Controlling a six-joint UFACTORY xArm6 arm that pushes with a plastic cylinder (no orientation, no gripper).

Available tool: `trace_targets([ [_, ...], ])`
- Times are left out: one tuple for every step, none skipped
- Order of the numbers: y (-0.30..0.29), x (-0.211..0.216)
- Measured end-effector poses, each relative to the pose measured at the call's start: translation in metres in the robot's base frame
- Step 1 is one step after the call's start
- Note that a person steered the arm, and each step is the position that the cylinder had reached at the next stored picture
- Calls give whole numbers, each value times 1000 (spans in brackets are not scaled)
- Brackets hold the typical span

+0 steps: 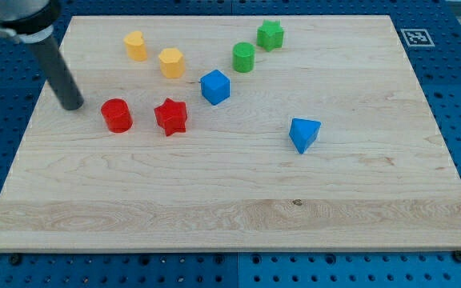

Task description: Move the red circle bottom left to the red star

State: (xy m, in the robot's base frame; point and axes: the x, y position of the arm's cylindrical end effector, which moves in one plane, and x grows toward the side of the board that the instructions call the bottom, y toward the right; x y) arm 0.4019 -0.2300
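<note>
The red circle (118, 115) is a short red cylinder on the left part of the wooden board. The red star (170, 117) stands just to its right, with a small gap between them. My tip (73, 106) is at the end of the dark rod coming down from the view's top left. It rests on the board a little to the left of the red circle and slightly above it, not touching it.
Two yellow blocks (136, 46) (171, 62) stand above the red pair. A blue cube (214, 86) is right of the star. A green cylinder (244, 57) and a green star (270, 34) are near the top. A blue triangular block (304, 134) lies right of centre. The board's left edge (22, 152) is near my tip.
</note>
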Motion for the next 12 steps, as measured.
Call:
trace_targets([
  [38,1],
  [43,9],
  [45,32],
  [56,59],
  [64,86],
  [71,106],
  [57,90],
  [42,69],
  [59,70],
  [77,79],
  [81,89],
  [68,89],
])
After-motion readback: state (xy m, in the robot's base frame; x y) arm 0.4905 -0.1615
